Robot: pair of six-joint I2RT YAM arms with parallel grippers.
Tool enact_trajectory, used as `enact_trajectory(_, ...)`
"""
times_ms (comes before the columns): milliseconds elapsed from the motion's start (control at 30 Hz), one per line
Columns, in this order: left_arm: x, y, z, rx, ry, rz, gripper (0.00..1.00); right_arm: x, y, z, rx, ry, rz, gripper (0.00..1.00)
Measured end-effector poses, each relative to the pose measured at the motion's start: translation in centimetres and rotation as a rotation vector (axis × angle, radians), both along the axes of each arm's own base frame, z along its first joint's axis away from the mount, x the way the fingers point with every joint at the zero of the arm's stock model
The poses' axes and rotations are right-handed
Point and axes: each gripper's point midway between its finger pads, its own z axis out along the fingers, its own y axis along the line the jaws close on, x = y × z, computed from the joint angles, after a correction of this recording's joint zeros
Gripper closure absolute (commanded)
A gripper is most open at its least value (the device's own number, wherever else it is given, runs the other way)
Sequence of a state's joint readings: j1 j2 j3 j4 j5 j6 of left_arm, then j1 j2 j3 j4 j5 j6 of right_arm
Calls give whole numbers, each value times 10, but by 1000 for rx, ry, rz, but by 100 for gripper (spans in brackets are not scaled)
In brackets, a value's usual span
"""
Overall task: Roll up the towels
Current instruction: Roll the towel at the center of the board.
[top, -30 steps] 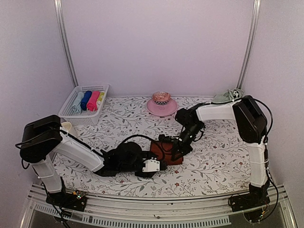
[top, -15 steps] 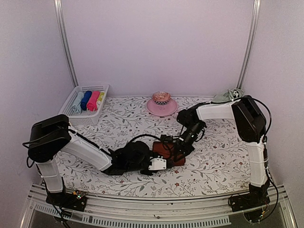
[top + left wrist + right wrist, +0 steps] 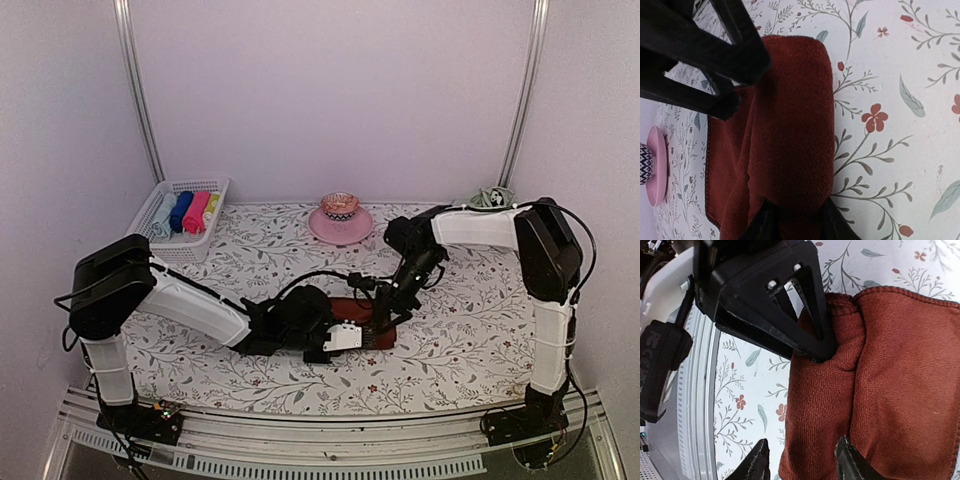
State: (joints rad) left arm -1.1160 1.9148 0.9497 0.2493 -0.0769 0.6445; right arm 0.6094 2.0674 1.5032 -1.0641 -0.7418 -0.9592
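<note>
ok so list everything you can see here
red towel: 1, dark red, partly rolled, mid-cover
green towel: 1, pale green, crumpled, back right corner
basket: 1, white, back left
rolls: 4, pale blue, blue, pink, yellow, side by side in the basket
stand: 1, pink, back centre
bowl: 1, patterned, on the stand
cover: 1, white floral, over the table
left gripper: 1, black, closed on the red towel's roll
right gripper: 1, black, open, astride the red towel
</note>
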Motion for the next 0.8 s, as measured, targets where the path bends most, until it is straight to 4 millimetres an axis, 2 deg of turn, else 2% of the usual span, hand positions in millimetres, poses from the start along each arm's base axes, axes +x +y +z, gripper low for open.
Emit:
enact_trajectory(200,3,-7,3,5,93,17,68,13,-15,23,50,-160,-16,43)
enact_trajectory(333,10,-8,4,-3,184,44,67,9,-34,42,91,-323,0,40)
enact_trajectory(500,24,-12,3,-24,310,73,64,6,-43,61,154,-510,46,39)
enact_trajectory(800,38,-16,0,-35,485,108,61,-2,-52,33,165,-601,145,38)
